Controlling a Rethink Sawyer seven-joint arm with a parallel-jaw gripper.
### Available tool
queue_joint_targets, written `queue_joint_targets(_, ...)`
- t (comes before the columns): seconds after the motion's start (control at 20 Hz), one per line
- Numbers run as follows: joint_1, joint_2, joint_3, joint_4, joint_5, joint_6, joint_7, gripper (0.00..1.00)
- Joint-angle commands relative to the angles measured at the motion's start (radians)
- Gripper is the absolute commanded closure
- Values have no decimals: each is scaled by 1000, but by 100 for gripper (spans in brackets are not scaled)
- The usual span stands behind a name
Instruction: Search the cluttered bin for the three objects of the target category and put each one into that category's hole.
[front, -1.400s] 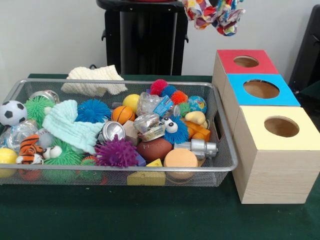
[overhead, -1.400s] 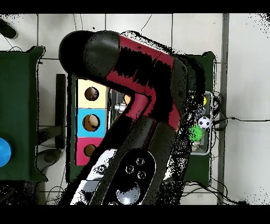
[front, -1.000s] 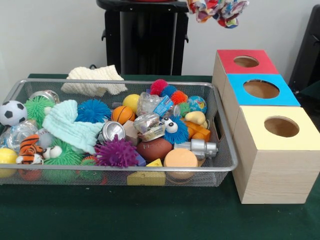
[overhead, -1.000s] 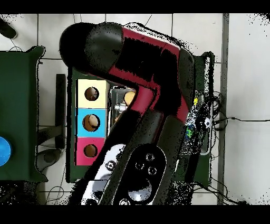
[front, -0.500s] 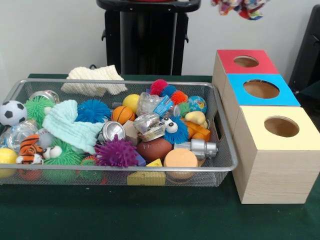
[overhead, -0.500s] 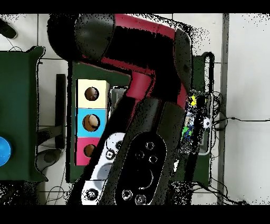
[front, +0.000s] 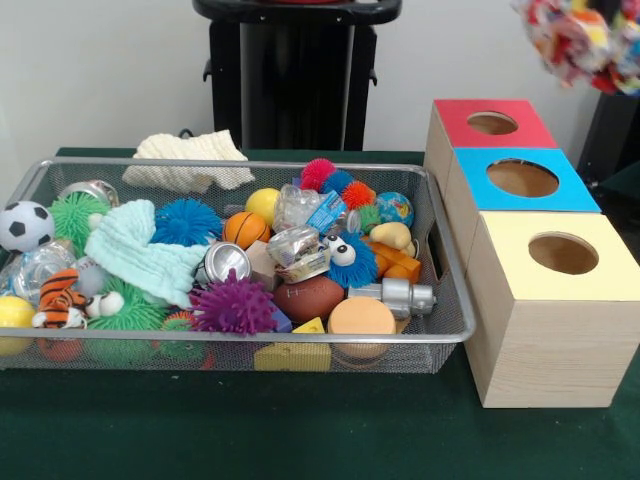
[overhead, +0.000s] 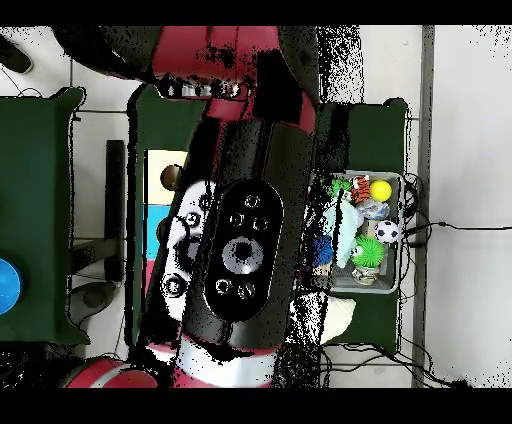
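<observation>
The limp, light patterned cloth (front: 585, 42) hangs bunched above the boxes (front: 520, 180); the gripper itself is hidden, but closed.

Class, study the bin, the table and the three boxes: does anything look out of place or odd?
Yes. A cream knitted cloth lies on the table behind the wire bin, wholly outside it. A multicoloured rag hangs in the air above the boxes at the top right, with nothing visible holding it.

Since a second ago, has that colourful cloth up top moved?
Yes. The colourful cloth has swung rightward, from above the bin to beyond the red box.
</observation>
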Motion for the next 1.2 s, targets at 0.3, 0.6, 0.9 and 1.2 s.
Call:
queue_joint_targets(0.3,-138,337,-268,-390,323,110,-30,100)
queue_joint_targets(0.6,-206,370,-500,-414,584,115,-131,100)
queue_joint_targets(0.9,-228,351,-700,-414,799,174,-139,100)
queue_joint_targets(1.2,-222,301,-865,-410,958,286,-79,100)
